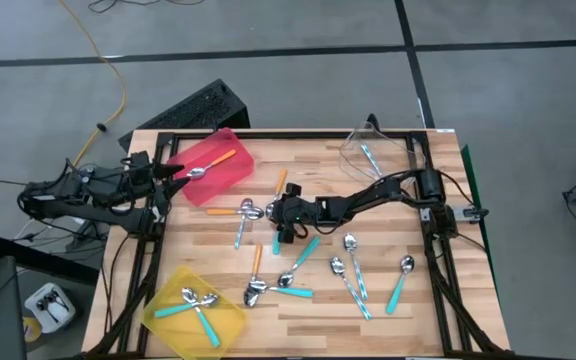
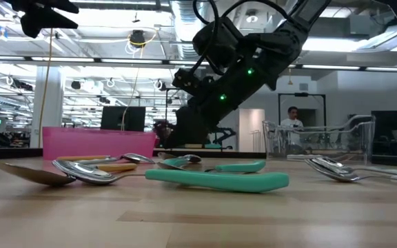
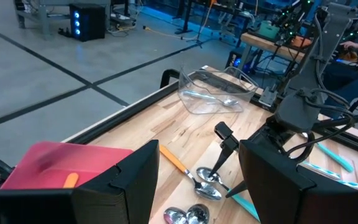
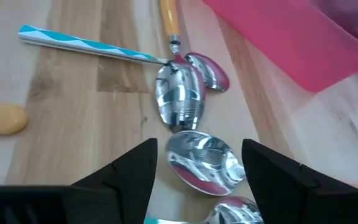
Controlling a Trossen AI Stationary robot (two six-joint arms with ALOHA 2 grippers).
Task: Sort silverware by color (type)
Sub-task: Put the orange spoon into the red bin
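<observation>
From above, the right gripper (image 1: 286,234) hung open over spoons (image 1: 251,210) near the table's (image 1: 368,320) middle, while the left gripper (image 1: 165,174) waited open by the red bin (image 1: 223,170), which held an orange-handled spoon (image 1: 209,165). The right wrist view showed spoon bowls (image 4: 180,99) between its spread fingers (image 4: 129,168), perhaps untouched.

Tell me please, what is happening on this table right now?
A two-arm robot is sorting spoons by handle colour. The right gripper hangs open over loose spoons at the table's middle. The left gripper, open, is above the red bin, which holds one orange spoon. The yellow bin has teal ones.
</observation>
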